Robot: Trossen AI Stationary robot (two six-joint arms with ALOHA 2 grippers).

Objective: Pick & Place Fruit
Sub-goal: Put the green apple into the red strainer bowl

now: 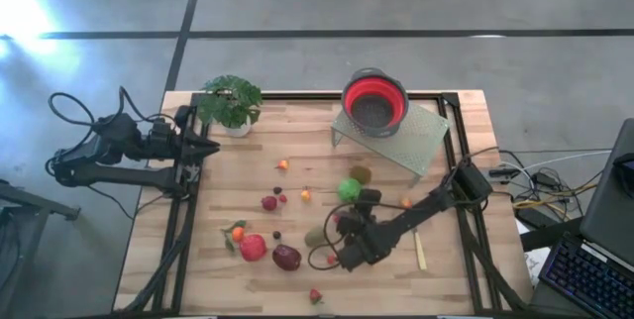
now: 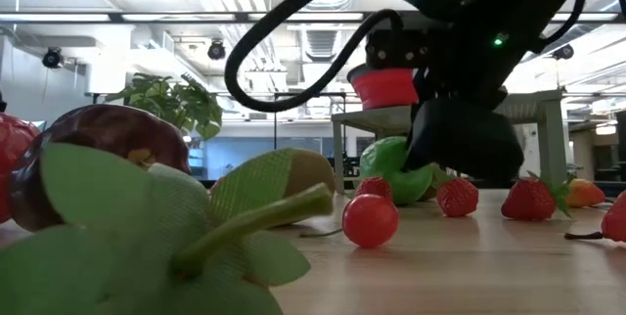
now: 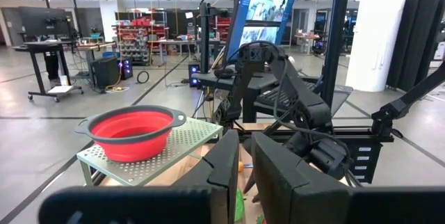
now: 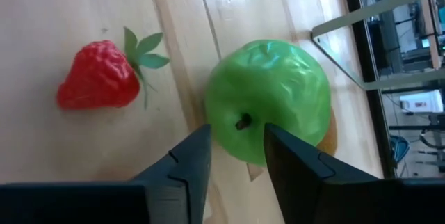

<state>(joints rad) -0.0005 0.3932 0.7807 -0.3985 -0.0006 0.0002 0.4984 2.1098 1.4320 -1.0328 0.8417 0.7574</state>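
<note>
The fruit lies scattered on the wooden table (image 1: 238, 289). A green apple (image 1: 348, 189) sits near the middle, with a brown kiwi (image 1: 360, 172) just beyond it. Nearer are a red apple (image 1: 253, 248), a maroon plum (image 1: 286, 257), another kiwi (image 1: 316, 236) and small strawberries and orange pieces. My right gripper (image 4: 236, 137) is open and points down at the green apple (image 4: 268, 102), its fingertips standing on either side of the stem; a strawberry (image 4: 97, 85) lies beside it. My left gripper (image 1: 206, 148) waits shut at the table's left edge.
A red collapsible bowl (image 1: 374, 101) stands on a perforated pale-green stand (image 1: 421, 139) at the far right. A leafy potted plant (image 1: 230, 103) is at the far left, close to my left gripper. A slim pale knife (image 1: 419, 251) lies at the near right. Black rails border the table.
</note>
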